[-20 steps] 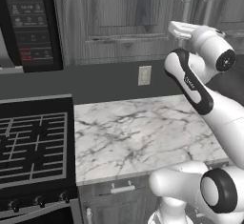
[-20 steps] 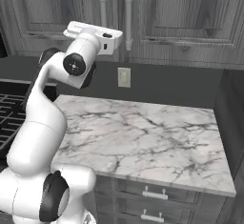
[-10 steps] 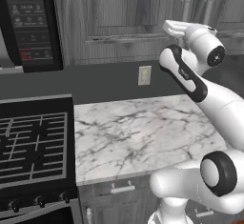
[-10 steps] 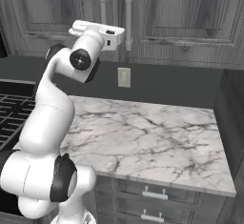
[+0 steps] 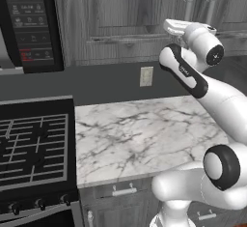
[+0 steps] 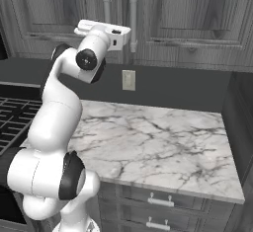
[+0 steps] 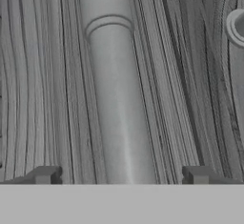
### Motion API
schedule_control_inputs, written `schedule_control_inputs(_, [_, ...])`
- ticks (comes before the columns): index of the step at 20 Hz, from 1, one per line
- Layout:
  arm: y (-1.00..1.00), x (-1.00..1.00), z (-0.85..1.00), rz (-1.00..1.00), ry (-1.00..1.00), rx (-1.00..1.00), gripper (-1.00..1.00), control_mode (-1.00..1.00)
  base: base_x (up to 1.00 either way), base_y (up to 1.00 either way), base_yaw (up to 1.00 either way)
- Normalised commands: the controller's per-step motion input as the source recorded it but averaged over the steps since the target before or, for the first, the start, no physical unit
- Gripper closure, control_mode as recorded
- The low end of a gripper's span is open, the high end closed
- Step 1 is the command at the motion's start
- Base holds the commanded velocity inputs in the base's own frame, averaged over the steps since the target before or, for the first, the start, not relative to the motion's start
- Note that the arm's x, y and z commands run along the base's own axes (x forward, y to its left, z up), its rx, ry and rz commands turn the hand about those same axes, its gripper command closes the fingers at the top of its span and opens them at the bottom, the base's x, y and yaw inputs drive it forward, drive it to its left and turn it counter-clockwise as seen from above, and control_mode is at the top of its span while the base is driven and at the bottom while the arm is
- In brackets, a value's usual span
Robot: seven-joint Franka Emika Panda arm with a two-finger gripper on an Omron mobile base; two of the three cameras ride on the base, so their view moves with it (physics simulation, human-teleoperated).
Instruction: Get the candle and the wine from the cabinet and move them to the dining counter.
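Note:
The cabinet (image 5: 120,13) (image 6: 197,9) is dark grey wood grain with both doors closed, so the candle and the wine are hidden. Two long pale tubular handles (image 6: 132,14) (image 5: 189,1) run down where the doors meet. My gripper (image 6: 104,27) (image 5: 179,26) is raised against the doors at the lower ends of these handles. In the hand view, one handle (image 7: 116,99) stands close up between my open gripper's (image 7: 121,175) fingertips (image 7: 45,175), with nothing gripped. The dining counter is out of view.
Below the cabinet lies a marble worktop (image 5: 144,134) (image 6: 158,142) with drawer fronts (image 6: 160,201) under it. A black stove (image 5: 29,144) stands at its left, with a dark microwave panel (image 5: 31,23) above. A wall socket (image 6: 128,80) sits on the dark backsplash.
The arm has stretched further towards the cabinet doors, with its wrist rising and the hand closing in on the handles. The jaws stayed open.

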Motion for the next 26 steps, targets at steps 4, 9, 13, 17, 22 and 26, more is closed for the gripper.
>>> schedule_control_inputs(4, [0.00, 0.33, 0.00, 0.00, 0.02, 0.00, 1.00, -1.00, 0.00, 0.00, 0.00])
schedule_control_inputs(9, [0.00, 0.22, -0.03, 0.01, 0.02, 0.00, 1.00, -1.00, 0.00, 0.00, 0.00])
schedule_control_inputs(13, [0.03, -0.07, -0.01, 0.06, 0.00, 0.00, 1.00, -1.00, 0.00, 0.00, 0.00])
schedule_control_inputs(17, [0.10, -0.28, 0.00, 0.03, 0.00, 0.00, 1.00, -1.00, 0.00, 0.00, 0.00])
schedule_control_inputs(22, [0.11, -0.56, 0.00, 0.00, 0.00, 0.00, 1.00, -1.00, 0.00, 0.00, 0.00])
schedule_control_inputs(26, [0.23, -0.80, 0.00, 0.00, 0.00, 0.00, 1.00, -1.00, 0.00, 0.00, 0.00])
